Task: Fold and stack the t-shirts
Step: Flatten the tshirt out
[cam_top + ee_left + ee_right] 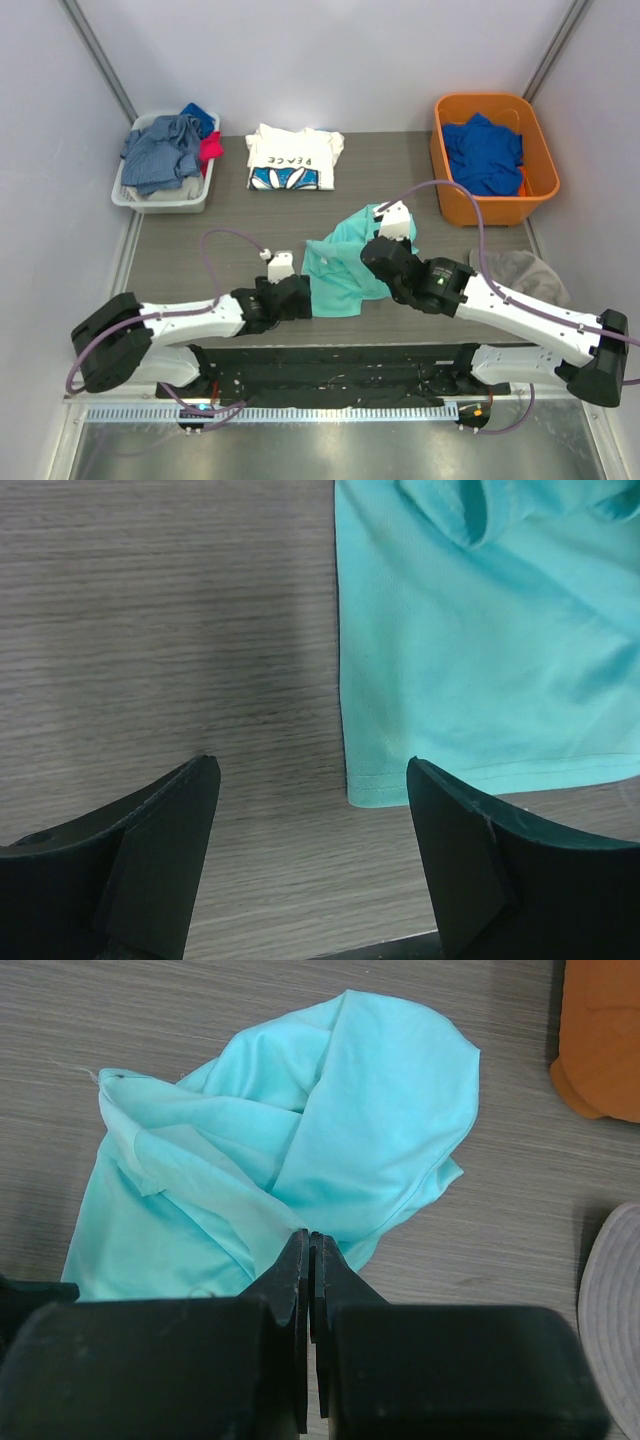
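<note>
Just ahead of left gripper (312, 770), jaws apart: hem corner of mint-teal t-shirt (470, 670), lying right of centre. Right gripper (308, 1240), jaws together, appears pinched on bunched cloth at its tips. Suggest: nudge left gripper right, go low, catch the full hem before closing.

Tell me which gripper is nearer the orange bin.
Right. The right gripper, on the mint-teal t-shirt, has the orange bin beyond it; the left gripper sits farther left, at the shirt's hem.

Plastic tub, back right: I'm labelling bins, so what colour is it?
Orange plastic tub; clearest in the top external view.
</note>
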